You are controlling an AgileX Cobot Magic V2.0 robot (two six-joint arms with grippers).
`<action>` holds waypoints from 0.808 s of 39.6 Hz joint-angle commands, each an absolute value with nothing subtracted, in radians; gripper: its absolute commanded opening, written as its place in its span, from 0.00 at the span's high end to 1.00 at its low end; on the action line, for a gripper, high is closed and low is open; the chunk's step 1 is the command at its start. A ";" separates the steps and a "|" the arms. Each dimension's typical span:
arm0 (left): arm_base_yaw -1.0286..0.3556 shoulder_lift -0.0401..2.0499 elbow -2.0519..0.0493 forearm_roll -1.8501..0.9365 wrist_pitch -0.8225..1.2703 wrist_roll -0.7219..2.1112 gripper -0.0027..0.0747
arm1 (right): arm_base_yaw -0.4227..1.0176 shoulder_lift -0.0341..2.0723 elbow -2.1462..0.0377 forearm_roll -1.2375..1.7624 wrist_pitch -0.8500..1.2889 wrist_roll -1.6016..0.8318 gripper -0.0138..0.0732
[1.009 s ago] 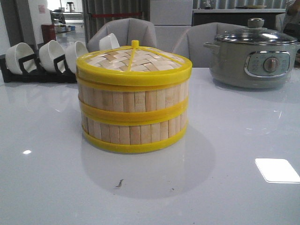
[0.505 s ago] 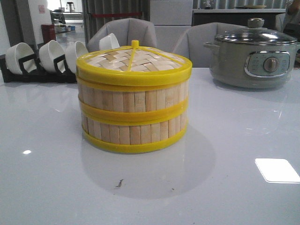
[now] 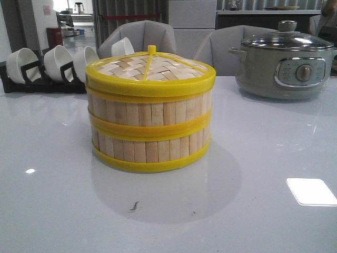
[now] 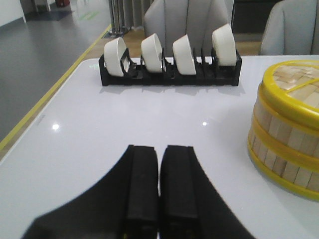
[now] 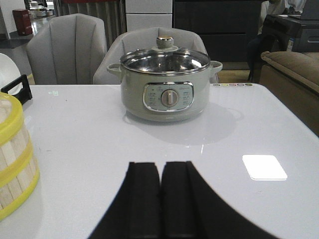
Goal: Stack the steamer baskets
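Two steamer baskets stand stacked one on the other in the middle of the white table, with wooden slat walls and yellow rims. A woven domed lid with a yellow knob rests on top. The same stack shows in the left wrist view and its edge in the right wrist view. My left gripper is shut and holds nothing, off to the stack's left. Shut and holding nothing too, my right gripper hangs to the stack's right. Neither gripper appears in the front view.
A grey cooking pot with a glass lid stands at the back right, also facing the right gripper. A black rack of white bowls lines the back left. Grey chairs stand behind the table.
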State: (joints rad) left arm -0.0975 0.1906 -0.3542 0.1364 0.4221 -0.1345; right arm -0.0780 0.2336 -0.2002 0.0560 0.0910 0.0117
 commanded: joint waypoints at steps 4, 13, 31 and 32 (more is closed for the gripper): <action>-0.095 0.184 -0.278 0.131 0.169 -0.148 0.85 | -0.085 0.243 -0.229 0.056 0.012 0.000 0.78; -0.095 0.070 -0.116 0.119 0.091 -0.152 0.85 | -0.085 0.243 -0.229 0.056 0.012 0.000 0.78; -0.095 -0.018 0.007 0.104 0.024 -0.152 0.85 | -0.085 0.243 -0.229 0.056 0.012 0.000 0.78; -0.095 -0.018 0.007 0.104 0.031 -0.152 0.85 | -0.085 0.243 -0.229 0.056 0.012 0.000 0.78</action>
